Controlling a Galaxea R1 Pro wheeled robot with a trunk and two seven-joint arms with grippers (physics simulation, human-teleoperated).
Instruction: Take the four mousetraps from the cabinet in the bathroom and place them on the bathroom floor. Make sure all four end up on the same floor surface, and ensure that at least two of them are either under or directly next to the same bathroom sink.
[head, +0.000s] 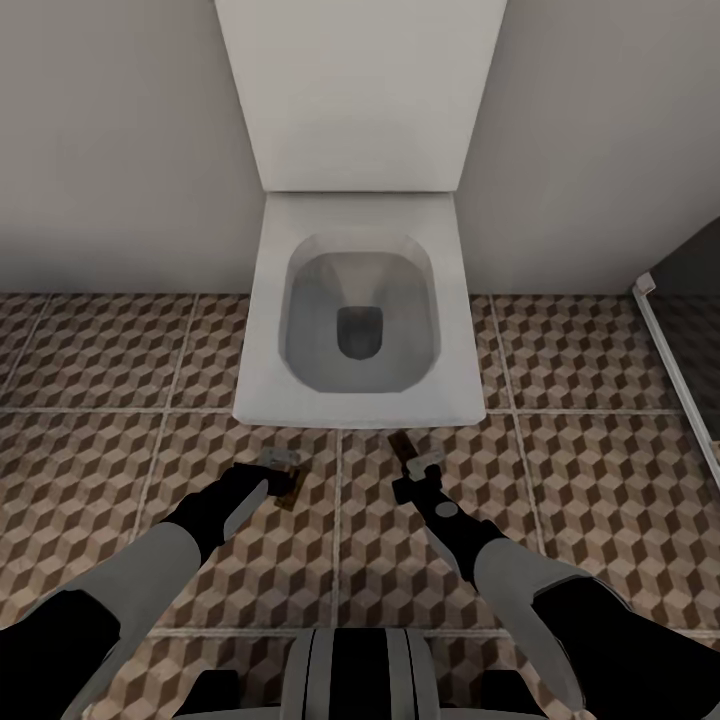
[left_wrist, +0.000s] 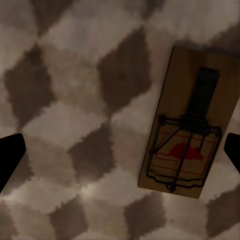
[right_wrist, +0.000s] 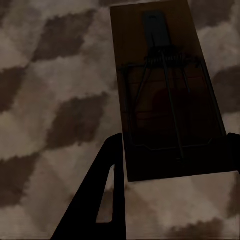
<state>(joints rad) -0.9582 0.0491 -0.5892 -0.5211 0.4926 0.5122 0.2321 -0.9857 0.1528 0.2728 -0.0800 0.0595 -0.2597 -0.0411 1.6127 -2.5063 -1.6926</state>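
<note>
Nearest in the head view, the robot's own trunk (head: 355, 675) sits at the bottom edge, with both arms reaching forward and down over the bathroom floor (head: 110, 350) toward a white toilet (head: 355, 330).

The left arm angles inward from the lower left, grey forearm then black wrist, and ends in the left tool (head: 278, 472) just above the tiles. In the left wrist view its two dark fingertips (left_wrist: 11, 157) stand wide apart at either edge of the picture, released. One mousetrap (left_wrist: 189, 122) lies flat on the cube-patterned tile between them, close to one fingertip and touching neither as far as can be seen. It carries a red mouse silhouette with thin red lines beneath it; no lettering is readable. In the head view this mousetrap (head: 290, 487) peeks out beside the left tool.

The right arm comes in from the lower right and ends in the right tool (head: 418, 465). In the right wrist view a second mousetrap (right_wrist: 167, 90) is seen in deep shadow, its red mark barely visible, its near end between a dark finger (right_wrist: 102, 200) and the opposite one at the frame edge. Whether the tool is grasping it, I cannot tell. The head view shows this mousetrap (head: 402, 443) tilted, near the toilet's front rim.

Beyond, bare tiles spread left and right of the toilet up to a plain wall (head: 110, 140). A dark glass panel with a pale frame (head: 675, 350) bounds the far right.
</note>
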